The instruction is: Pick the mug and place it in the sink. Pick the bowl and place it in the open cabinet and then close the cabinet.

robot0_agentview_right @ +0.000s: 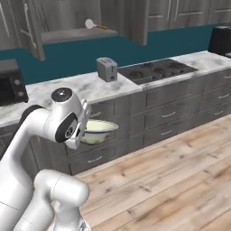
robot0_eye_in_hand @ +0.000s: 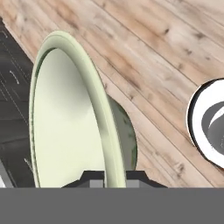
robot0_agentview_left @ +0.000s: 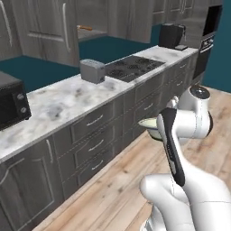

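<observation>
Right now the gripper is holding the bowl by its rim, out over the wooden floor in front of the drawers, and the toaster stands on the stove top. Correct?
Not quite. The toaster stands on the marble counter beside the stove, not on it; the right base view shows this. The rest holds: the gripper holds the bowl by its rim over the wooden floor.

Rendered domestic kitchen. Showing as such through a marble-patterned counter (robot0_agentview_left: 67, 101) running over grey wood-grain drawers (robot0_agentview_right: 169, 115), a black cooktop (robot0_agentview_left: 128, 67) sitting flush in it, a toaster (robot0_agentview_left: 92, 71) standing just beside, a microwave (robot0_agentview_left: 11, 103) resting at one end, wall cabinets (robot0_agentview_left: 45, 27) hanging above, wood plank floor (robot0_agentview_right: 180, 180) lying below.
</observation>
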### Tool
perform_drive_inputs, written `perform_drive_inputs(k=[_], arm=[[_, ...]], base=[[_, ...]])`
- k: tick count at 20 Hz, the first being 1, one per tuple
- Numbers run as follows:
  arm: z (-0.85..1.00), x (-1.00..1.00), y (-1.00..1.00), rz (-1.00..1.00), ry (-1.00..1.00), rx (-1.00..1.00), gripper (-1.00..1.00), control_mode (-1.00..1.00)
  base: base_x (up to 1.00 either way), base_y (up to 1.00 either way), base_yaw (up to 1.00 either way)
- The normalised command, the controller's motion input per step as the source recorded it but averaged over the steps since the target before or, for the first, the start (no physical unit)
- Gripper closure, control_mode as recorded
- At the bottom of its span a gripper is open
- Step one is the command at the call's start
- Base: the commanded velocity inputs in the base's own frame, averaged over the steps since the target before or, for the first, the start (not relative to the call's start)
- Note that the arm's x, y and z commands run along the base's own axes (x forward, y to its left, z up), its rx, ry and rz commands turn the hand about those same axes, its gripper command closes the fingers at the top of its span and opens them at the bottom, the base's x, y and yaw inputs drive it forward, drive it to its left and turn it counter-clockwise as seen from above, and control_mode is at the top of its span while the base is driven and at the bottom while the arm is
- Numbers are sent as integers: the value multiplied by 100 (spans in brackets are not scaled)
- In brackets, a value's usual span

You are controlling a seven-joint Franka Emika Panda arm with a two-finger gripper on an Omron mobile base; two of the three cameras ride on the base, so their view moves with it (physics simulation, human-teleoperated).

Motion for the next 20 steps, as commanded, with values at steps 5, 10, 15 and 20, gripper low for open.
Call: perform_drive_inputs(k=[5, 10, 15, 20], arm=[[0, 0, 0, 0, 0, 0, 100, 100], [0, 0, 0, 0, 0, 0, 100, 100], [0, 0, 0, 0, 0, 0, 100, 100], [0, 0, 0, 0, 0, 0, 100, 100]], base=[[68, -11, 43], [11, -63, 64], [0, -78, 63], [0, -75, 61]])
